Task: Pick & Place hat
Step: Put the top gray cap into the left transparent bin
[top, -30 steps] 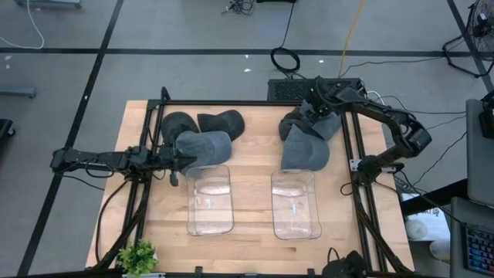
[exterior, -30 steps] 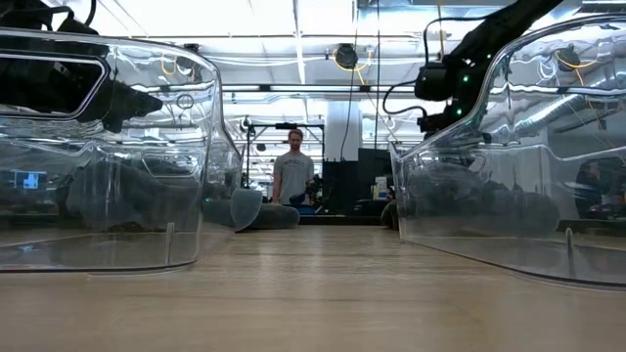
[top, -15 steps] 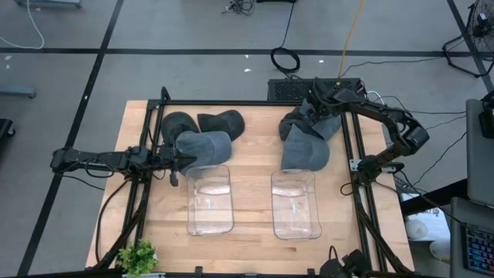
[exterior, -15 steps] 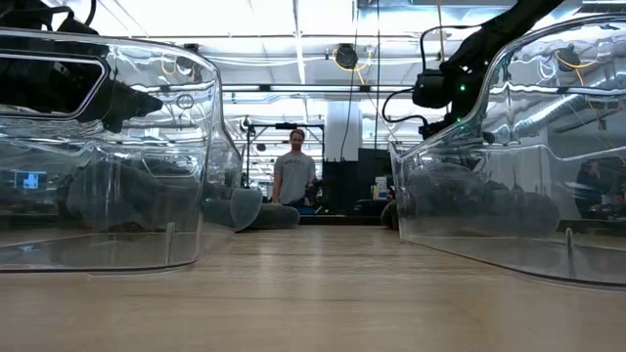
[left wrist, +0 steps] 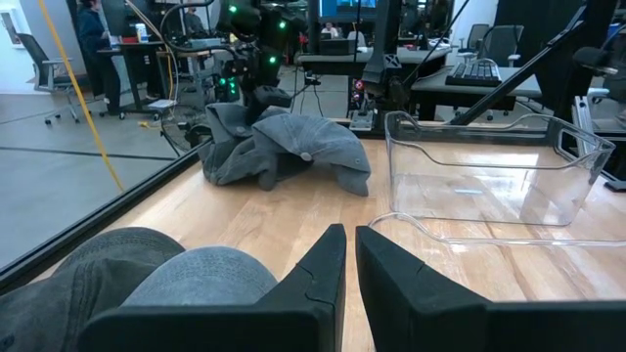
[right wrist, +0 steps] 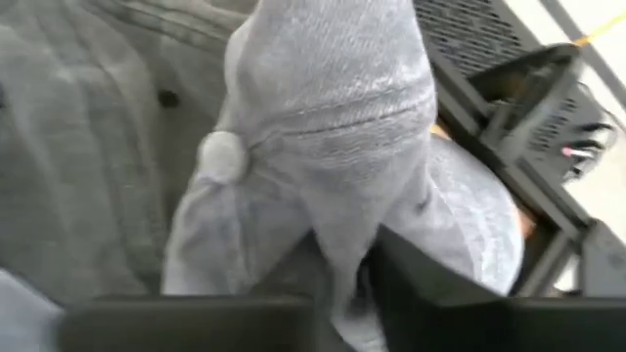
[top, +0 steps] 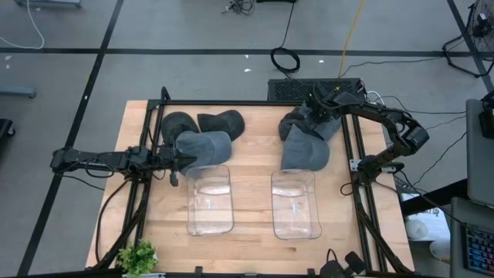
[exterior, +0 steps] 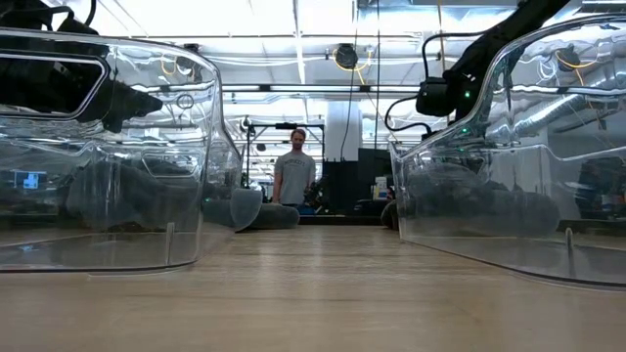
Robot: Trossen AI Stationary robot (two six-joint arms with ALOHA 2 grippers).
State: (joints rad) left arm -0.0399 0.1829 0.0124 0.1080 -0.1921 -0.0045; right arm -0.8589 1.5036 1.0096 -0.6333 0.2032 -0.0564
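Several grey caps lie in two groups at the far side of the table. On the left, a light grey cap [top: 205, 147] lies in front of two darker caps [top: 181, 123]. My left gripper [top: 184, 160] is level beside it, fingers shut [left wrist: 350, 262]; the cap's crown [left wrist: 156, 284] lies just beside one finger. On the right, my right gripper [top: 315, 110] is shut on a grey cap [top: 311, 122] on top of the pile, behind a lighter cap [top: 305, 150]. My right gripper pinches a raised fold of the cap's crown cloth [right wrist: 344, 210] between its two fingers, close to the crown's button [right wrist: 221, 156]. The fingers come from above. The cloth is drawn up into a peak; the rest of the cap lies on the pile.
Two clear plastic bins stand mid-table, one on the left [top: 210, 199], one on the right [top: 295, 205]. A small green plant [top: 139, 256] sits at the near left corner. A black frame [top: 255, 103] borders the table. A person [exterior: 296, 176] stands far behind the table.
My right gripper has come down a little and closed on the cap. My left arm has kept still.
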